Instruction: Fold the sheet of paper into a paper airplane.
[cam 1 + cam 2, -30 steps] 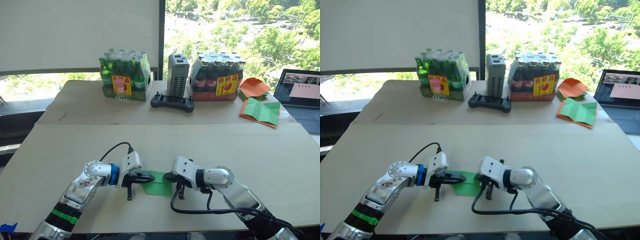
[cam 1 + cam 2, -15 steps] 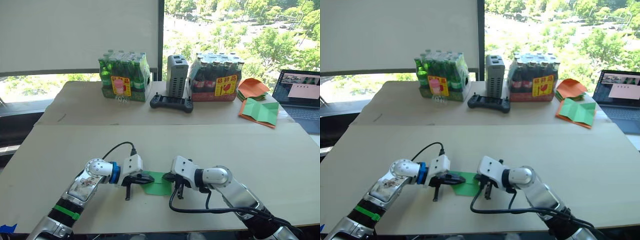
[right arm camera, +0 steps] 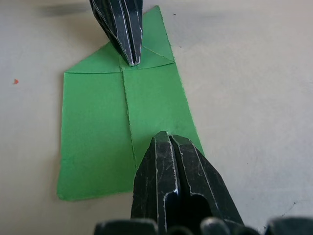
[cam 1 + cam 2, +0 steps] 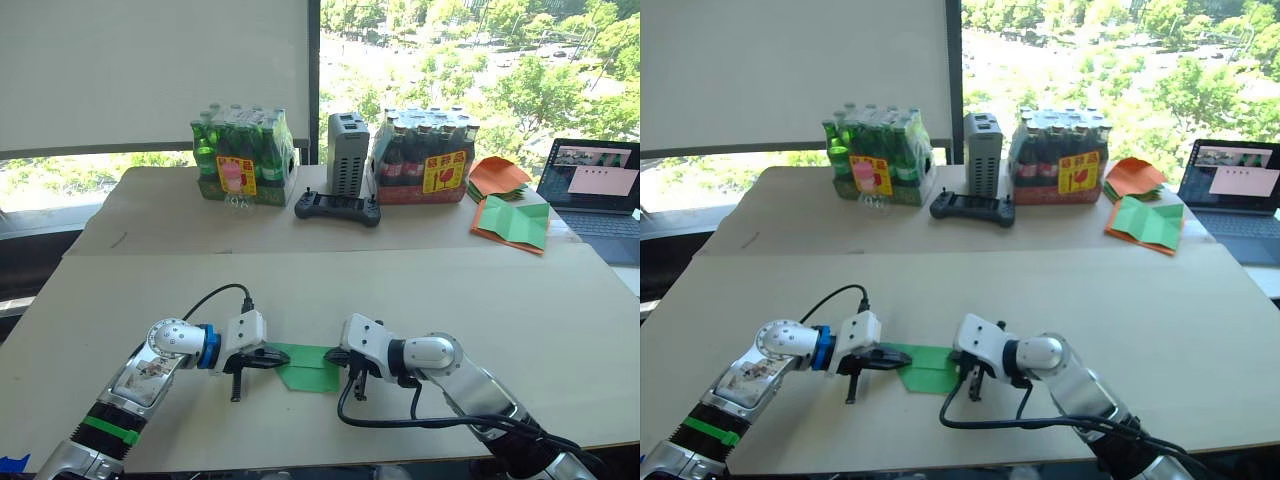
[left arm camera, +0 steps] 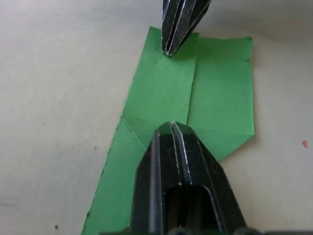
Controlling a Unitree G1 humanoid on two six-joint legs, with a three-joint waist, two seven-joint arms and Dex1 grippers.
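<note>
left gripper point(image 4: 268, 357) slid outward along paper since earlier | both grippers' fingers closed, tips pressing the sheet of paper point(image 4: 308, 366), right gripper point(image 4: 340, 356) opposite | sheet flat on table point(image 4: 480, 290), nose corner folded, wings left

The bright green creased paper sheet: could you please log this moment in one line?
bright green creased paper sheet: flat on table | left pincer: shut, tip on paper | right pincer: shut, tip on paper
</note>
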